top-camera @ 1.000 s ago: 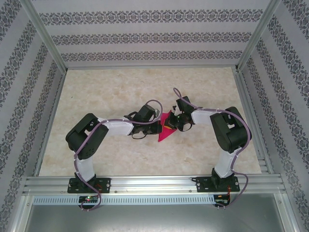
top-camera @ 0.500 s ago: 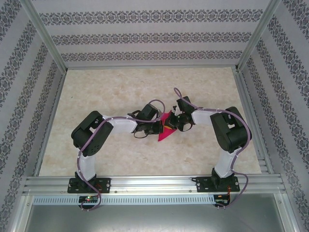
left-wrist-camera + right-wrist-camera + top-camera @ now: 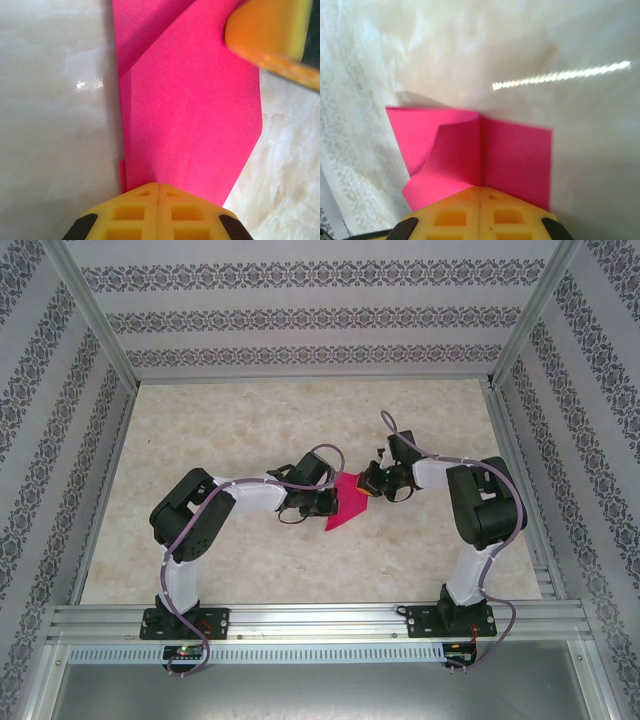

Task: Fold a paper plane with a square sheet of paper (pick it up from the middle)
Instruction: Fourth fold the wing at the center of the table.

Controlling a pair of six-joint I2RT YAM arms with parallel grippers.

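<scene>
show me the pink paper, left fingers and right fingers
pink paper (image 3: pixel 190 110), left wrist view, its top layer
left fingers (image 3: pixel 140 200), left wrist view, one yellow pad
right fingers (image 3: pixel 462 202), right wrist view, one yellow pad

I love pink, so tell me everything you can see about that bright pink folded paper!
The thin magenta-pink paper is plain, matte and partly folded, with layered flaps, sharp creases and one flap curling up. It lies on the pale marbled table between the arms. The left gripper and the right gripper each look shut on an edge of it.
</scene>
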